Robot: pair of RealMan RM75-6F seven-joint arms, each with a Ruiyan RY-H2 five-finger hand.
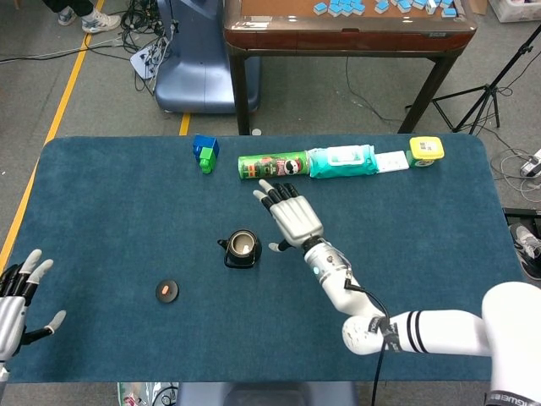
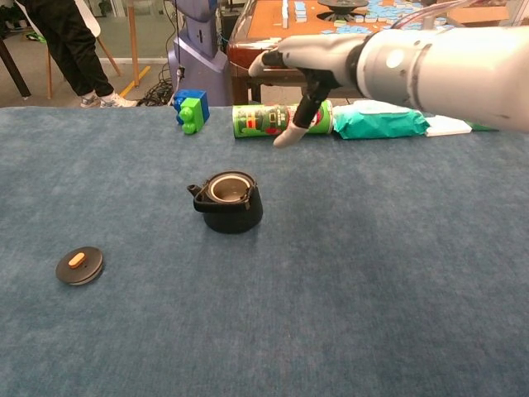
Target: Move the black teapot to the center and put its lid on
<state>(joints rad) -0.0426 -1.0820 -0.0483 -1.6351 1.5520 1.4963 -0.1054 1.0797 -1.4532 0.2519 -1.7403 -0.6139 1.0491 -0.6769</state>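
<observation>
The teapot (image 1: 242, 249) stands mid-table, uncovered — its lid (image 1: 166, 291) lies apart to its left. Both the right hand (image 1: 292, 218) and left hand (image 1: 17, 303) are spread, holding nothing — lidding remains.

The white arm (image 1: 512, 397) carries the letters "SHENGWEI" on a black band; the green can (image 1: 273, 166) label is not readable.

Left hand (image 1: 15, 300) cropped at frame edge
</observation>
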